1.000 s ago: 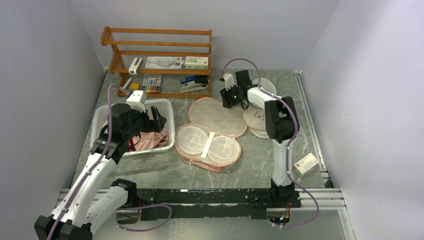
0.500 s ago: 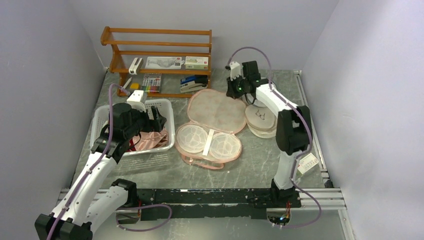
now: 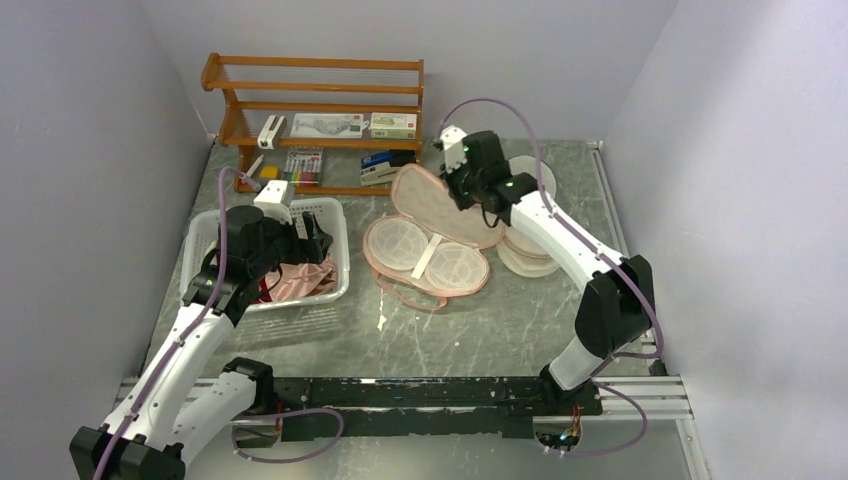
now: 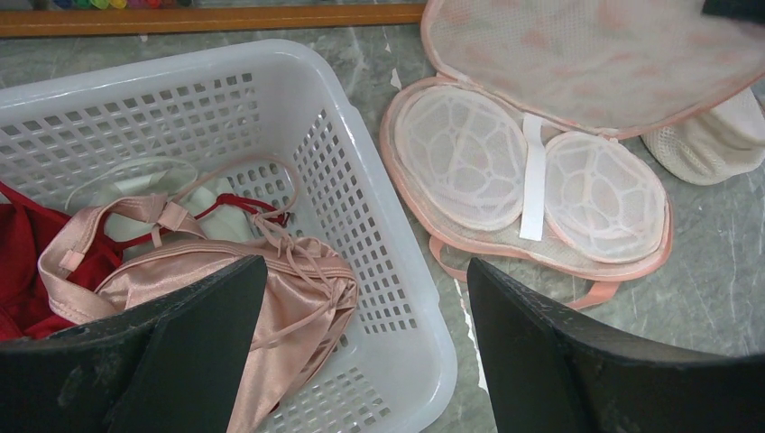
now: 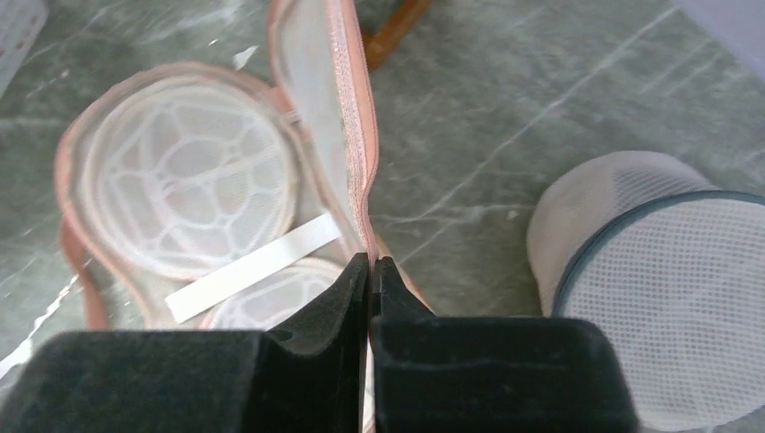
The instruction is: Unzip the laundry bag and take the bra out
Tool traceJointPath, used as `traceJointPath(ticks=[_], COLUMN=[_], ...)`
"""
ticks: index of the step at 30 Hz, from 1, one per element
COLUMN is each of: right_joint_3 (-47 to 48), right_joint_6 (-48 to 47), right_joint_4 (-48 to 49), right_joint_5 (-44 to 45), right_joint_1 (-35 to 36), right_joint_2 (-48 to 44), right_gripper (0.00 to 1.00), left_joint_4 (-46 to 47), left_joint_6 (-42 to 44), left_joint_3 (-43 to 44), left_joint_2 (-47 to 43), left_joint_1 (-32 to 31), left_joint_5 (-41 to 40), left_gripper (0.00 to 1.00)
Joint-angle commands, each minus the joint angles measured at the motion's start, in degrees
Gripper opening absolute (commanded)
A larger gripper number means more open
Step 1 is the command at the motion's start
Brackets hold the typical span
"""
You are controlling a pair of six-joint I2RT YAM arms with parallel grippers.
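The peach-pink laundry bag lies unzipped and open in mid-table, showing two white mesh cups and a white strip. My right gripper is shut on the pink trim of its lid and holds the lid raised on edge; the right wrist view shows the trim pinched between the jaws and the cups below. The pale pink bra lies in the white basket, also seen from the top view. My left gripper is open and empty above the basket's near right corner.
A dark red garment lies beside the bra in the basket. Cream round pouches are stacked right of the bag, and a white mesh pouch lies close to my right gripper. A wooden shelf with small items stands at the back.
My right gripper has moved up and back with the lid edge, raising the lid and dragging the whole bag away from the arms. The left arm has not moved.
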Motion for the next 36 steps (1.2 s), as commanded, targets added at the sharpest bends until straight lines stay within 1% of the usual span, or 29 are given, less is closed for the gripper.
traceJointPath(ticks=[1, 6, 10, 14, 17, 20, 21, 23, 25, 26, 28, 30, 32, 33, 36], right_joint_3=[-1.97, -3.03, -7.31, -12.74, -17.77, -22.30, -24.78, -25.96, -25.39, -25.27, -25.08, -25.27, -25.79, -25.79, -26.00], right_joint_6=[2.92, 5.42, 9.94, 15.00, 18.58, 22.17, 23.39, 24.84, 25.76, 26.07, 26.26, 26.48, 26.65, 26.62, 26.55], right_joint_4=[-4.59, -8.27, -7.63, -3.56, 1.84, 9.82, 11.88, 13.73, 13.81, 14.13, 13.72, 13.13, 12.92, 12.35, 9.37], right_joint_5=[4.63, 3.52, 1.76, -1.97, -5.79, -9.98, -10.59, -11.29, -11.56, -11.79, -10.48, -8.60, -8.08, -8.34, -7.92], right_joint_1=[5.71, 12.39, 16.10, 19.18, 19.94, 19.92, 19.86, 19.83, 19.74, 19.78, 19.47, 18.72, 17.45, 16.25, 14.69], right_joint_2=[-1.25, -0.51, -1.38, -2.91, -3.99, -4.90, -5.10, -5.21, -5.50, -6.45, -8.68, -11.81, -14.86, -16.07, -20.08], right_gripper=[0.00, 0.00, 0.00, 0.00, 0.00, 0.05, 0.08, 0.20, 0.35, 0.45, 0.59, 0.71, 0.79, 0.82, 0.86], left_joint_4=[1.80, 1.57, 1.57, 1.79, 2.08, 2.40, 2.39, 2.52, 3.22, 3.15, 0.67, -3.56, -6.97, -8.44, -10.19], left_joint_6=[-0.01, 0.08, -0.07, -0.14, -0.20, -0.37, -0.37, -0.67, -0.98, -1.78, -5.64, -10.88, -15.26, -17.30, -22.60], left_joint_3=[-0.36, -0.19, -0.44, -0.49, -0.43, -0.65, -0.66, -0.82, -0.89, -0.48, 2.32, 7.38, 12.86, 16.46, 22.97], left_joint_2=[0.00, 0.17, -0.44, -0.02, 0.72, 0.85, 0.72, 0.32, -0.20, -0.28, 0.11, 1.16, 2.41, 2.96, 3.96], left_joint_1=[0.52, 0.52, 0.45, 0.43, 0.44, 0.46, 0.44, 0.43, 0.44, 0.43, 0.43, 0.43, 0.43, 0.45, 0.43], left_joint_5=[-0.74, -0.85, -0.87, -0.47, 0.27, 0.71, 0.71, 1.17, 2.50, 2.82, 2.88, 3.11, 3.75, 4.16, 3.22], left_gripper=[0.93, 0.93, 0.93, 0.93, 0.93, 0.93, 0.93, 0.94, 0.95, 0.96, 1.00, 1.00, 1.00, 1.00, 1.00])
